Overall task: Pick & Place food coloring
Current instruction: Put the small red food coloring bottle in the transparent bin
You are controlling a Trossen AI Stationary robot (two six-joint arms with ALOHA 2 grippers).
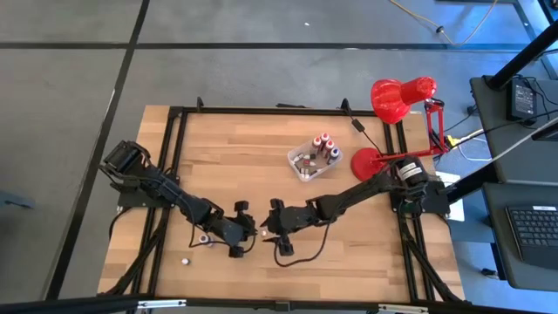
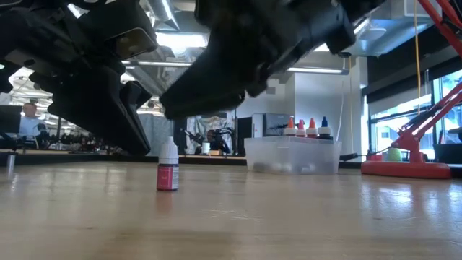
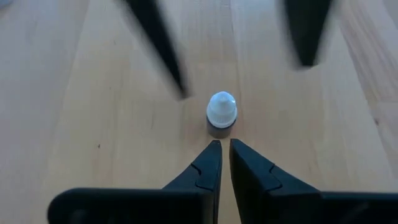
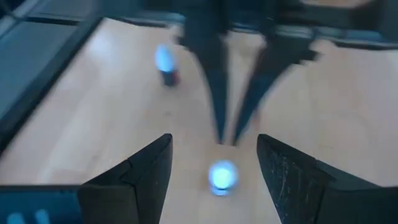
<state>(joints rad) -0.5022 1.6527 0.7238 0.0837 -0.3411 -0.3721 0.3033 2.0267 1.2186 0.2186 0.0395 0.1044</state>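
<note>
One small bottle of food coloring stands upright on the surface, between the two pincers and well apart from the clear tub that holds other bottles. The right pincer is wide around it. The left pincer is narrow, its tips almost together, just beside the bottle. The main risk is that the arms touch each other, or that one tip knocks the bottle over. Toward the tub the surface is free; the red lamp stands just beyond it.

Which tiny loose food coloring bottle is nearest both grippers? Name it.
The tiny white-capped bottle upright, framed by the open right gripper, just ahead of the shut left gripper; the other loose bottles stand farther off.
</note>
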